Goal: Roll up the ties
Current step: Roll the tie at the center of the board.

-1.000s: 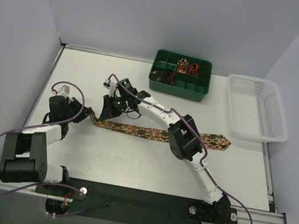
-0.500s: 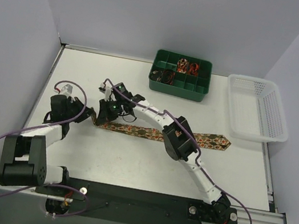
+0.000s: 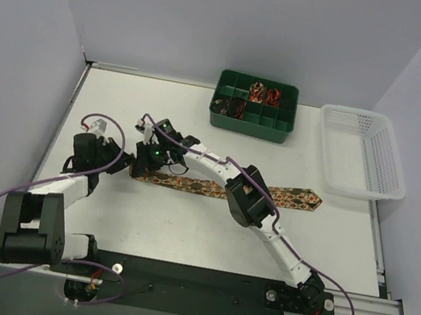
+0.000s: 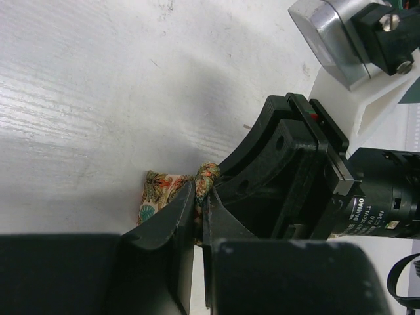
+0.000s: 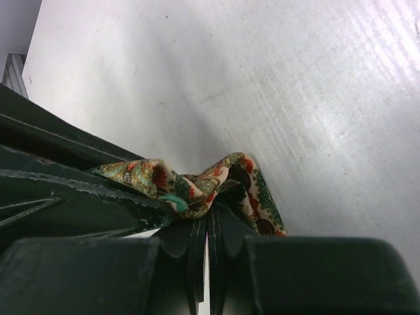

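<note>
Left gripper point(image 4: 199, 197): jaws clamped on the bunched end of the tie point(image 4: 161, 190). Right gripper point(image 5: 207, 222): jaws together, pinching a fold of that same end. The remaining strip trails away from both jaws, flat on the table point(image 3: 182, 226).

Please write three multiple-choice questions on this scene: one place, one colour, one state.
1. Where on the table is the white basket?
A. right side
B. left side
C. between the arm bases

2. What colour is the divided box?
A. red
B. green
C. yellow

3. How do the jaws of the right gripper stand?
A. wide open
B. shut on the tie
C. shut on the basket

Answers: 1 A, it sits at the right edge; 2 B, its walls are green; 3 B, patterned fabric is pinched between the closed jaws.
</note>
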